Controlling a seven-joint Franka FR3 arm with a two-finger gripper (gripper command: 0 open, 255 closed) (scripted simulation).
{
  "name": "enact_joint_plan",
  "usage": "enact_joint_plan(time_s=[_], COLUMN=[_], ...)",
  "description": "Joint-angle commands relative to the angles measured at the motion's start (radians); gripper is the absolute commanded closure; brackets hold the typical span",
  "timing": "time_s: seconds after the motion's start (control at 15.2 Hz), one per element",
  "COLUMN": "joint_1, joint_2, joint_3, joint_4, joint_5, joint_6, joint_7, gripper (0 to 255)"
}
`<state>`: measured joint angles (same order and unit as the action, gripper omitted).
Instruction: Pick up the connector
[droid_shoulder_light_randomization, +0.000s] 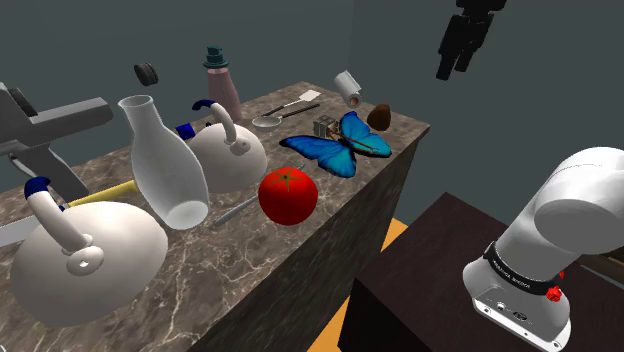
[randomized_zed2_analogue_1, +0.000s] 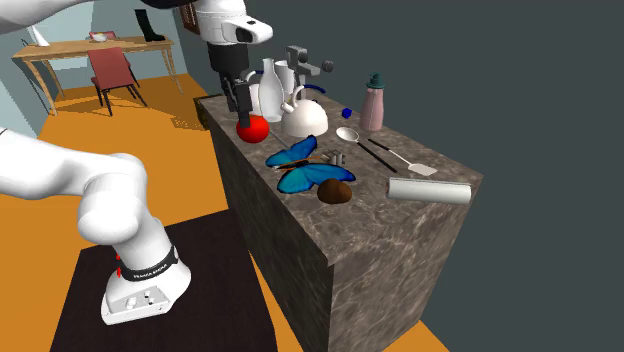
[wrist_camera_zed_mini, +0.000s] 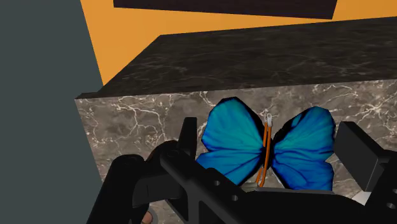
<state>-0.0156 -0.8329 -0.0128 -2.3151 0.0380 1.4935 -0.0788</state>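
The connector (droid_shoulder_light_randomization: 325, 127) (randomized_zed2_analogue_1: 336, 158) is a small grey metal piece on the marble counter (droid_shoulder_light_randomization: 300, 260). It sits just behind the blue butterfly (droid_shoulder_light_randomization: 335, 143) (randomized_zed2_analogue_1: 312, 168). My black gripper (droid_shoulder_light_randomization: 455, 62) (randomized_zed2_analogue_1: 239, 100) hangs high in the air, well above the counter and apart from everything on it. In the wrist view the gripper (wrist_camera_zed_mini: 270, 145) is open, its fingers (wrist_camera_zed_mini: 187, 135) standing wide apart, and the butterfly (wrist_camera_zed_mini: 267, 149) lies far below between them. Nothing is held.
A red tomato (droid_shoulder_light_randomization: 288, 195) lies near the butterfly, with a brown lump (droid_shoulder_light_randomization: 379, 117) and a white cylinder (droid_shoulder_light_randomization: 348, 87) towards the counter's end. Two white kettles (droid_shoulder_light_randomization: 228, 150), a white vase (droid_shoulder_light_randomization: 165, 165), a pink bottle (droid_shoulder_light_randomization: 222, 85), a spoon (droid_shoulder_light_randomization: 268, 121) and a spatula crowd the rest.
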Motion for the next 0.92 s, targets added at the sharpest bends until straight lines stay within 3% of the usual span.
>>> enact_joint_plan(time_s=[0.0,0.86], joint_1=[0.000,0.024], joint_2=[0.000,0.335], joint_3=[0.000,0.127], joint_4=[0.000,-0.070], joint_5=[0.000,0.025], joint_6=[0.000,0.417], joint_7=[0.000,0.108], gripper=[0,0])
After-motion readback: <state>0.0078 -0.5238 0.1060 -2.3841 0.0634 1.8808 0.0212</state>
